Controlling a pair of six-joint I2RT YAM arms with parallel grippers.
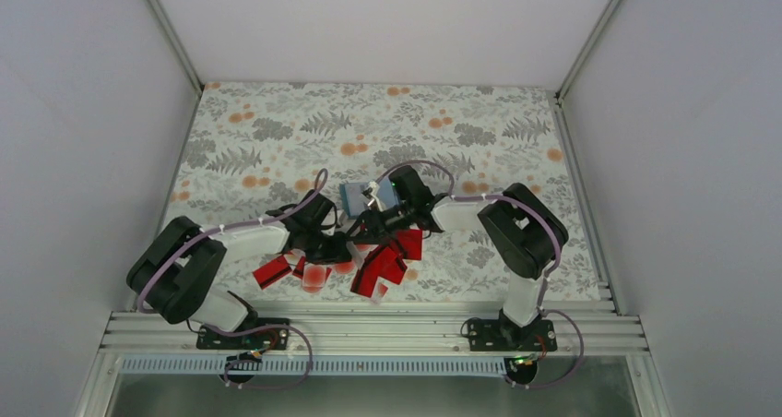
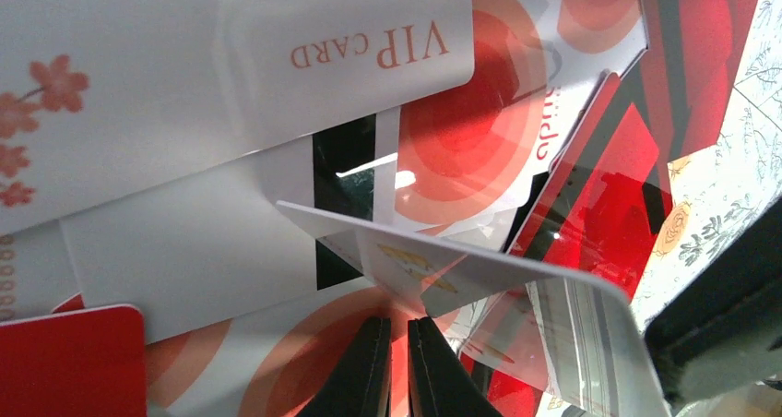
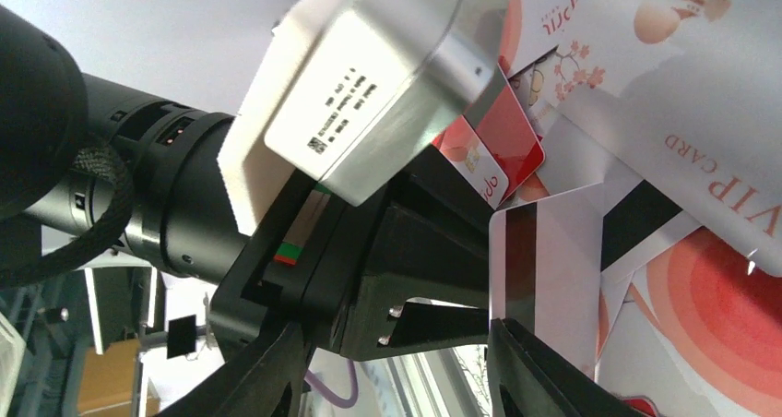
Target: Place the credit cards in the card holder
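Note:
The credit cards [image 1: 383,262] lie in a loose red and white heap near the table's front, between both arms. The teal card holder [image 1: 353,196] lies just behind the heap and shows only in the top view. My left gripper [image 1: 339,244] is down in the heap. Its fingers [image 2: 373,362] are almost together, pinching the corner of a white card with a dark stripe [image 2: 479,269] that stands tilted up off the pile. My right gripper [image 1: 371,225] is open [image 3: 392,343] and faces the left gripper, with that lifted card [image 3: 553,269] beside its right finger.
A white VIP card [image 2: 369,48] and cards with red round spots [image 2: 470,131] fill the left wrist view. The left arm's silver wrist camera [image 3: 369,76] sits close to my right gripper. A red card [image 1: 272,271] lies apart at the heap's left, near the front rail [image 1: 369,325].

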